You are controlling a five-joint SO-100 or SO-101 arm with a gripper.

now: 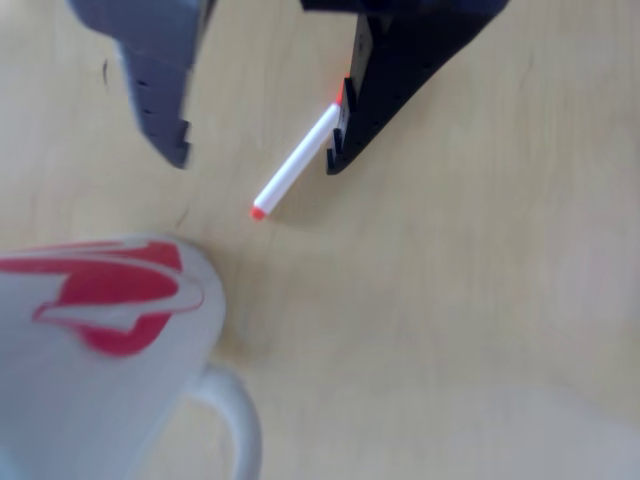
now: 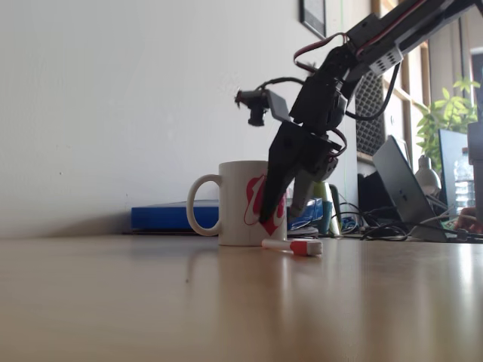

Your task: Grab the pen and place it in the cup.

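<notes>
Other view, left to right: cup (image 1: 90, 340) at 7 o'clock, grey jaw at 11, pen (image 1: 297, 165) flat on the table (image 1: 480, 330) pointing to 1 o'clock, its cap end against the black jaw. Jaws (image 1: 258, 165) spread wide, gripping nothing; pen sits inside the gap. Fixed view: pen (image 2: 293, 246) just right of cup (image 2: 235, 204).

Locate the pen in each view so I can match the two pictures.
Other view: the pen lies diagonally at upper centre, its upper end under the black finger.
Fixed view: it lies on the table at centre right, before the cup.
Shared landmark: the cup's red swirl.
</notes>
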